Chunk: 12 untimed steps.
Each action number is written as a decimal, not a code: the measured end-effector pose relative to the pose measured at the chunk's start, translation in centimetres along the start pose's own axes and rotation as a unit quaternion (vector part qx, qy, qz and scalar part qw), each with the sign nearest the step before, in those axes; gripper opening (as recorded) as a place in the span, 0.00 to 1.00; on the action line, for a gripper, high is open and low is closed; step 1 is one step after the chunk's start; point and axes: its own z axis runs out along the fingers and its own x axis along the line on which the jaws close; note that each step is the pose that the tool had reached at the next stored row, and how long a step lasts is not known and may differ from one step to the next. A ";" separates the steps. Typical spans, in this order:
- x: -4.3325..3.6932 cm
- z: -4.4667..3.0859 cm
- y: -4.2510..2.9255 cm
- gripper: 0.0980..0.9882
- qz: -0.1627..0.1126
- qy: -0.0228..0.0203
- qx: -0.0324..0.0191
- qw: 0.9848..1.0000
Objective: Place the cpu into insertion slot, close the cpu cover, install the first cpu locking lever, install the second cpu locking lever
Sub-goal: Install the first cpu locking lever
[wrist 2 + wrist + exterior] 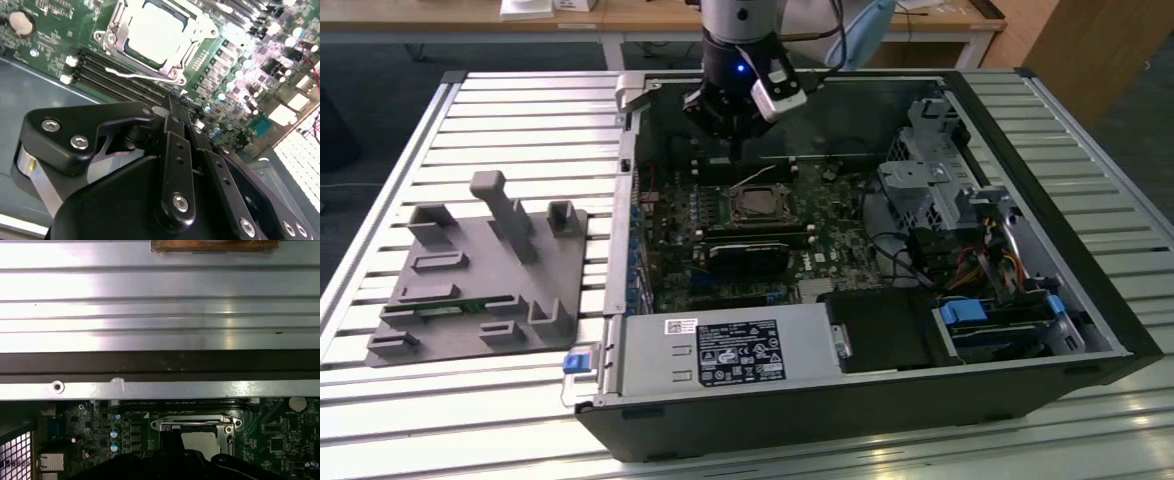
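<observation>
Already the cpu (pixel 152 27) sat under the lowered cpu cover (pixel 197 42). My gripper (pixel 171 102), pinched narrow and empty, hovered by a seemingly unlatched locking lever (pixel 132 75).

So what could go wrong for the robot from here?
The gripper hangs close above the memory slots beside the cpu cover; a small misjudgement could scrape the green circuit board. The thin locking lever looks unlatched, so it might slip or spring up, leaving the cpu unclamped.
</observation>
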 end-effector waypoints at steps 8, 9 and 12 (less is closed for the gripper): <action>-0.06 0.45 -0.40 0.01 -0.001 -0.001 -0.022 1.000; -0.13 0.58 -0.40 0.01 -0.002 -0.002 -0.022 1.000; -0.38 0.92 -0.37 0.01 -0.003 -0.002 -0.022 1.000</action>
